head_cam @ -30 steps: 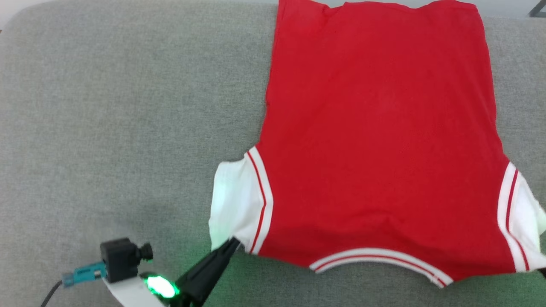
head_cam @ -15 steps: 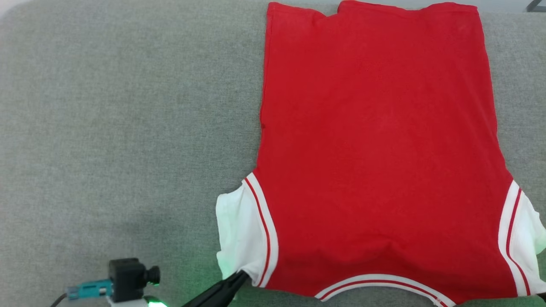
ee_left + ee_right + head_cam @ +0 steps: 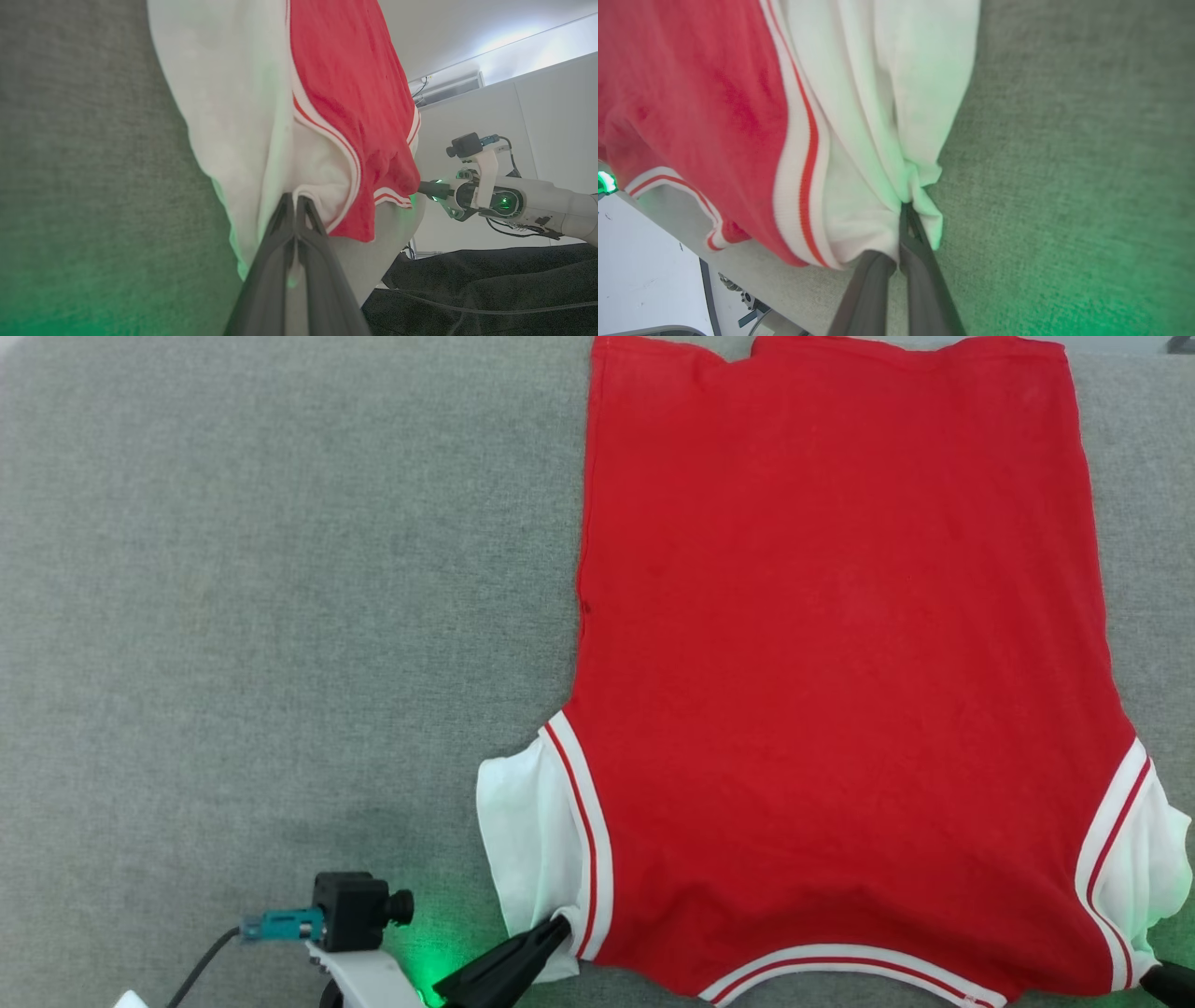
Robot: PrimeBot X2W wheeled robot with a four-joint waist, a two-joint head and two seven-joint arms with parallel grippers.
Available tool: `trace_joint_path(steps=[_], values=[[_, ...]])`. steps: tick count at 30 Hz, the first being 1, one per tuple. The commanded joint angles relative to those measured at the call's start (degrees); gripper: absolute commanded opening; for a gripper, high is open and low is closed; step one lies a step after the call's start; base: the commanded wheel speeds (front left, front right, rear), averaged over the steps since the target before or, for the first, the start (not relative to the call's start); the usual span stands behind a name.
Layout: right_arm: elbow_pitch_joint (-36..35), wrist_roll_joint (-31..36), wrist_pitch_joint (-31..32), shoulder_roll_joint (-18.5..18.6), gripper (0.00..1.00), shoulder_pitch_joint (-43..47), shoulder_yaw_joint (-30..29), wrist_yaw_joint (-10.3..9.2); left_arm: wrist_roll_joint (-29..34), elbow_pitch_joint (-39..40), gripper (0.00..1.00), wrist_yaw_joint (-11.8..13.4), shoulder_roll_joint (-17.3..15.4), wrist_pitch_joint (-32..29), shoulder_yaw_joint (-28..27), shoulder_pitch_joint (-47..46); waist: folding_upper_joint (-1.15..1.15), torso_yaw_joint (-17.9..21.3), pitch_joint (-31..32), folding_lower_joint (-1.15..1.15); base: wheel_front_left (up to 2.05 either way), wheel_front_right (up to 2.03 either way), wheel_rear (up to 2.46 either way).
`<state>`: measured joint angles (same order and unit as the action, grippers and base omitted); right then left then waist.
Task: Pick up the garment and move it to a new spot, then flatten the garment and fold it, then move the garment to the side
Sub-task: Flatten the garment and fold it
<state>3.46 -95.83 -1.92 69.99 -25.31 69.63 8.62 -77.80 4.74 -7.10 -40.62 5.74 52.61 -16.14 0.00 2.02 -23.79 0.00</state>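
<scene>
Red T-shirt (image 3: 840, 663) lies flat on grey upholstered surface (image 3: 280, 616), right of centre, striped neckline nearest robot. Left gripper (image 3: 294, 200) pinched shut on white left-side sleeve (image 3: 523, 831). Right gripper (image 3: 906, 210) pinched shut on white right-side sleeve (image 3: 1144, 859).

This looks like a robotics lab or test room, not a home. The counter (image 3: 280, 569) is a broad slab covered in plain grey fabric. In the left wrist view, bare white wall panels (image 3: 551, 116) stand at three o'clock, a wall-mounted unit (image 3: 446, 87) sits at two o'clock, and black cloth (image 3: 490, 280) lies at five o'clock. In the right wrist view, a pale bare floor (image 3: 640, 261) shows at eight o'clock.
</scene>
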Motion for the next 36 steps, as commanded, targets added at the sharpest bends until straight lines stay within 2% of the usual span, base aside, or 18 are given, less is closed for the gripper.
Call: trace_joint_path(steps=[1,3,4,5,6,7,8,11,15,18,19,22,24,25,27,30,36], values=[[3.11,0.42,0.44,-3.76,0.0,0.18,1.32,-2.06,0.0,-1.96,0.0,-0.22,0.79,0.0,0.25,-0.39,0.0,-0.13,-0.22,0.0,0.0,0.0,0.0],[4.8,1.09,-0.67,-5.24,0.02,-0.37,1.0,-2.18,0.03,-2.89,0.0,-0.34,1.38,0.17,0.41,-0.81,0.0,-0.02,-0.32,0.0,0.0,0.0,0.0],[5.21,1.7,-1.32,-5.73,0.18,-0.8,0.76,-2.21,0.08,-3.21,0.0,-0.4,1.54,0.37,0.47,-0.92,0.0,0.09,-0.33,0.0,0.0,0.0,0.0],[4.94,2.5,-1.63,-6.1,0.26,-1.18,0.75,-2.21,0.09,-3.47,0.0,-0.43,1.63,0.56,0.46,-0.95,0.0,0.24,-0.33,0.0,0.0,0.0,0.0],[4.21,3.06,-1.97,-6.21,0.43,-1.34,0.77,-2.21,0.11,-3.67,0.0,-0.47,1.68,0.79,0.46,-0.95,0.0,0.44,-0.35,0.0,0.0,0.0,0.0],[3.36,3.53,-2.54,-5.96,0.85,-1.37,0.55,-2.19,0.13,-3.76,0.0,-0.41,1.7,1.1,0.46,-0.91,0.0,0.67,-0.38,0.0,0.0,0.0,0.0],[2.38,3.58,-3.4,-5.44,1.0,-1.5,0.01,-2.13,0.1,-3.73,0.0,-0.4,1.71,1.33,0.42,-0.84,0.0,0.95,-0.39,0.0,0.0,0.0,0.0],[-3.13,3.35,-7.42,-2.0,1.0,-1.95,-2.72,-1.6,0.3,-3.35,0.0,-0.45,1.56,2.03,0.42,-0.65,0.0,1.67,-0.45,0.0,0.0,0.0,0.0],[-14.19,2.38,-10.41,7.22,1.0,-1.11,-4.91,-1.16,1.04,-2.21,0.0,-0.49,1.5,2.86,0.55,-0.97,0.0,1.93,-0.55,0.0,0.0,0.0,0.0],[-23.8,0.69,-11.75,12.49,1.0,-2.91,-9.36,-1.15,2.15,-0.45,0.0,-0.52,1.93,2.82,1.17,-2.19,0.0,1.16,-0.91,0.0,0.0,0.0,0.0],[-24.59,-0.05,-11.69,12.99,1.0,-3.88,-10.86,-1.15,2.45,0.02,0.0,-0.54,2.08,2.75,1.27,-2.51,0.0,0.87,-1.08,0.0,0.0,0.0,0.0],[-19.43,-0.78,-7.63,13.17,1.0,-7.78,-16.81,-1.16,3.35,1.14,0.0,-0.58,2.38,2.59,1.56,-3.41,0.0,0.2,-1.84,0.0,0.0,0.0,0.0],[-13.54,-1.1,-4.11,13.06,1.0,-10.83,-20.96,-1.16,3.98,1.85,0.0,-0.59,2.82,2.22,1.87,-4.14,0.0,-0.74,-2.77,0.0,0.0,0.0,0.0],[-13.54,-1.1,-4.11,13.06,1.0,-10.83,-20.96,-1.16,3.98,1.85,0.0,-0.59,2.82,2.22,1.87,-4.14,0.0,-0.74,-2.77,0.0,0.0,0.0,0.0],[-8.61,-0.74,-1.06,12.91,1.0,-14.44,-24.32,-1.15,4.71,2.38,0.0,-0.59,3.12,1.71,2.15,-5.06,0.0,-1.76,-4.08,0.0,0.0,0.0,0.0],[-0.89,3.87,3.37,12.5,1.0,-19.95,-26.51,-1.15,5.52,2.78,0.0,-0.59,4.1,0.91,2.59,-7.02,0.0,-3.84,-6.35,0.0,0.0,0.0,0.0],[15.36,16.48,16.93,-0.41,1.0,-35.42,-26.42,-1.15,6.69,2.55,0.0,-0.59,6.0,-0.07,3.61,-10.5,0.0,-7.42,-10.56,0.0,0.0,0.0,0.0]])
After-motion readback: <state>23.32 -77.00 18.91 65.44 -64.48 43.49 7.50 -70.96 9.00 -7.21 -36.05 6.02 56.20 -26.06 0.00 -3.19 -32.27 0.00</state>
